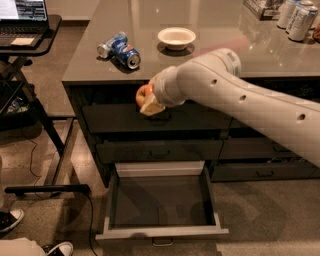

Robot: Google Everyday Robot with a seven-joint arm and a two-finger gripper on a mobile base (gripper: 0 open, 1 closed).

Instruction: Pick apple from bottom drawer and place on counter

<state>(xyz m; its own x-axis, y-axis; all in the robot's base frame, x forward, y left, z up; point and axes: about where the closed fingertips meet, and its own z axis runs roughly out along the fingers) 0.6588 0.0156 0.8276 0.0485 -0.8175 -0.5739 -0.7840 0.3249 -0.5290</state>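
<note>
Centre frame, just below the counter edge: the gripper is clamped on the apple, held in the air in front of the dark top drawer front, well above the open bottom drawer at the lower centre. The drawer floor shows bare.

Handling, as a judgement: you're carrying a light, firm, round fruit w/ smooth, prob. waxy skin. It won't crush under a moderate squeeze, but it bruises if dropped or pinched hard, and it can rotate or squirt out of two flat fingers. Best hold is across the widest part, pads on opposite sides; the pale finger seen at the apple's lower right looks near that line, tho the far side of the grip is hidden by the wrist. Once set down it will likely roll, so let go low and slow on the flat.

Looks: small, red-orange, w/ a yellowish patch; only its left half shows, the rest is behind the gripper.

Nearby on the counter: a white bowl at upper centre and a tipped blue can upper left of the apple. The bare slab btwn the can and the near edge looks like the closest landing spot.
</note>
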